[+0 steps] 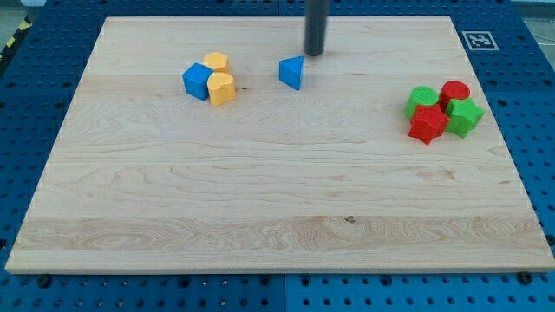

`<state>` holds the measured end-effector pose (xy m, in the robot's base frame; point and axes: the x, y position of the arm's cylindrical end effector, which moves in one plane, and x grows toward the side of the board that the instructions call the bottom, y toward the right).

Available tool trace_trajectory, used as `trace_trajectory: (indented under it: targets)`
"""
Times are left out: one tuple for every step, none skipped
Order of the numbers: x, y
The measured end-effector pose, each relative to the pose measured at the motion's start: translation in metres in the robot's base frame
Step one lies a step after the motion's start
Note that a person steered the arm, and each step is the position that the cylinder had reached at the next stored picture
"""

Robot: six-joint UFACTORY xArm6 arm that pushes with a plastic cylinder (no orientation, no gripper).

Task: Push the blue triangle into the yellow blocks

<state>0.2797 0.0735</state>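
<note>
The light on my feed was bright and even, falling from overhead, so the pale wooden surface (pixel 260 191) read clearly with its grain sharp from edge to edge. I saw no glare on it. Shadows were short and soft: a faint dark smudge sat under the blue triangle (pixel 292 73) and beside the yellow blocks (pixel 220 80), and my tip (pixel 313 54) cast only a small dim patch at its base. The rod looked slightly soft against the crisp board. The surface's edges ran straight, narrowing toward the view's top, without visible bending.
</note>
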Motion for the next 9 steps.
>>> trace_trajectory:
  targets:
    - [0.035,0.007]
    - [0.057,-0.018]
    - [0.06,-0.056]
    - [0.06,-0.076]
    - [0.047,-0.059]
    - [0.029,-0.056]
    - [0.029,-0.062]
    - [0.045,-0.077]
    - [0.058,-0.092]
